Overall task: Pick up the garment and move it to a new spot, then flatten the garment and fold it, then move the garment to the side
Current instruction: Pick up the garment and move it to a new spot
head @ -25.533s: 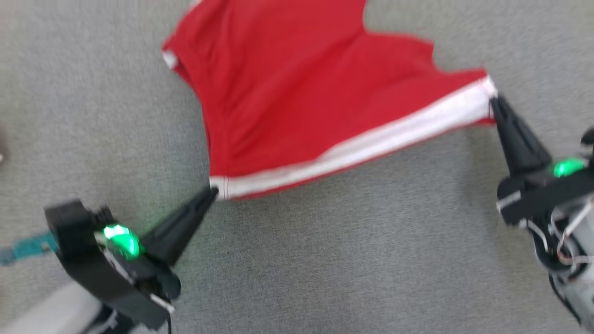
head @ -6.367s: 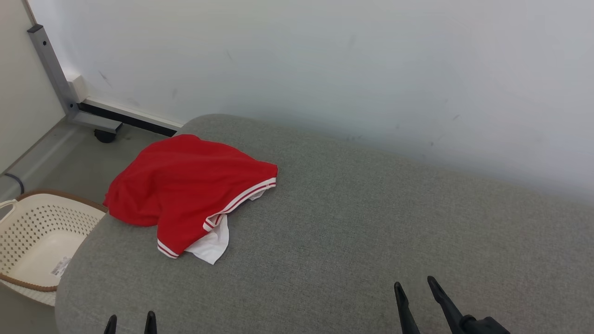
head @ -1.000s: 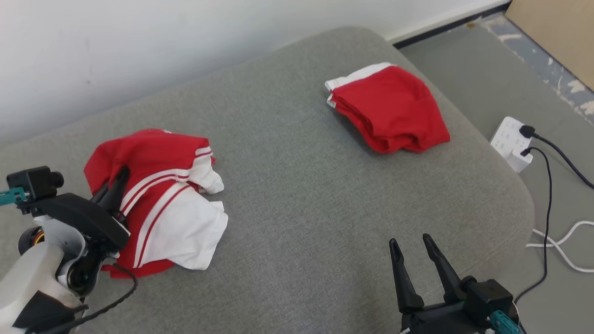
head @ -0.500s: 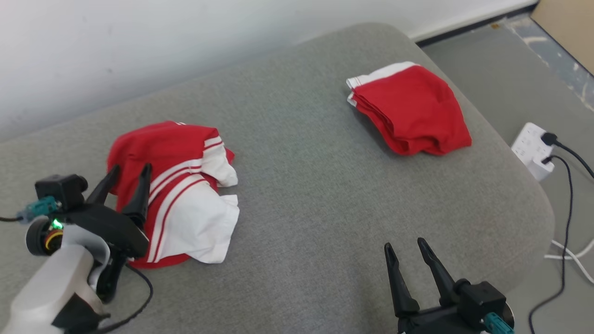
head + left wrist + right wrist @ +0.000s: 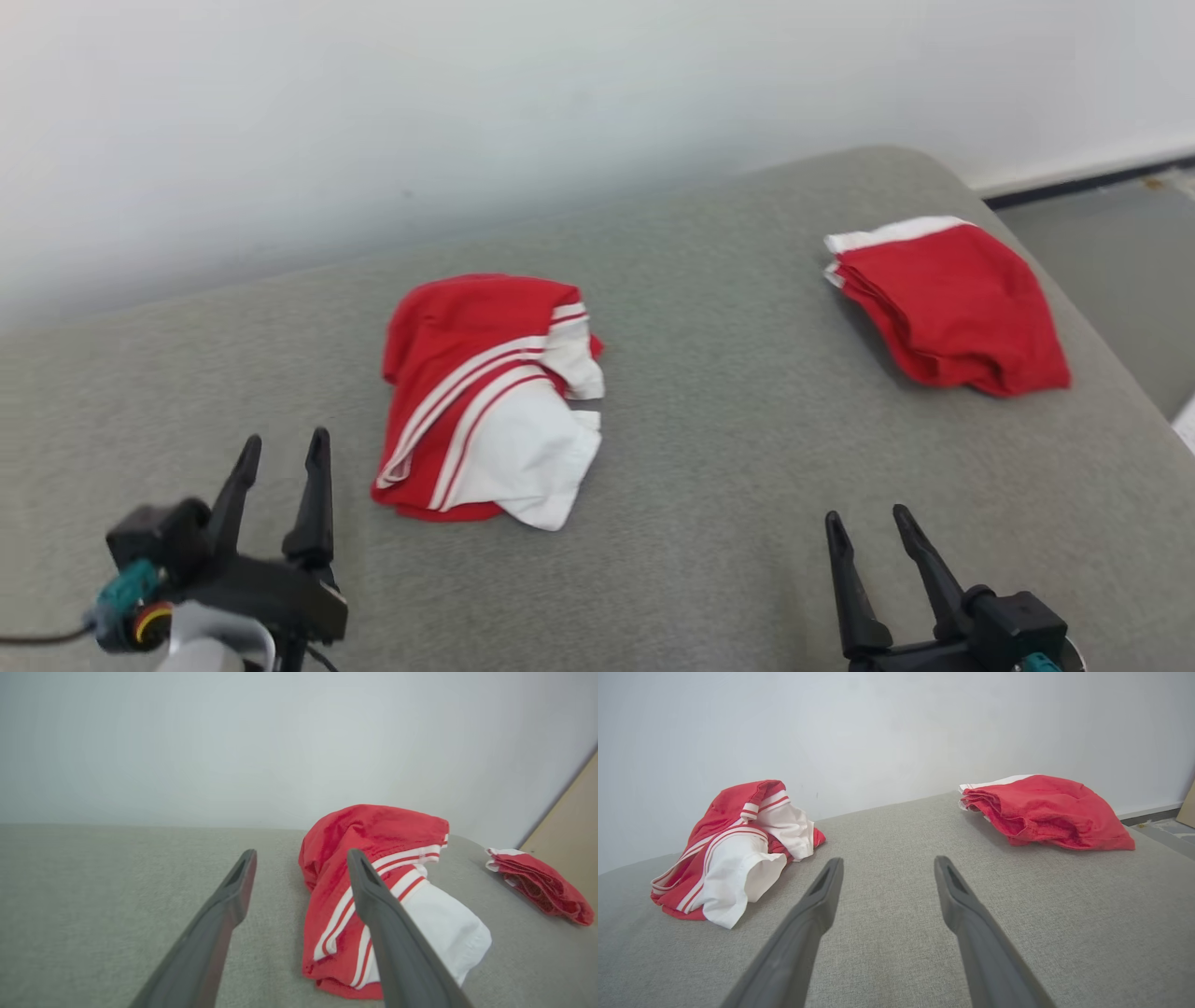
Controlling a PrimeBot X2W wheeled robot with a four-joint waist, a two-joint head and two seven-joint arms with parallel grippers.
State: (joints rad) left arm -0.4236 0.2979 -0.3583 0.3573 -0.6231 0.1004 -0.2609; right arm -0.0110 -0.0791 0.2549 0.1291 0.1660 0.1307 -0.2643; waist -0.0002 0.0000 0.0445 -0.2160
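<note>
Grey woven upholstery covers the padded worktop (image 5: 728,485), and the garment (image 5: 485,401) lies crumpled on it, a little left of centre in my head camera. It is soft red jersey with white stripes along its edges and a patch of white cloth spilling out on the near side. The heap is lumpy, its folds bunched, and one white corner points toward me.

I have bare upholstery all round it: a strip between it and the pale wall (image 5: 467,112) behind, more on my side, and a long open stretch to its right. Across that stretch, well apart, a folded garment (image 5: 952,308), also red, sits in a fairly flat stack near the worktop's rounded right corner, with its white band turned toward the wall. Past that corner the edge drops to the floor (image 5: 1111,243).

My left claw (image 5: 285,441) is to the near left of the heap and clear of it, fingers spread and holding nothing. My right claw (image 5: 866,515) is over bare upholstery at the near right, likewise spread and empty.
</note>
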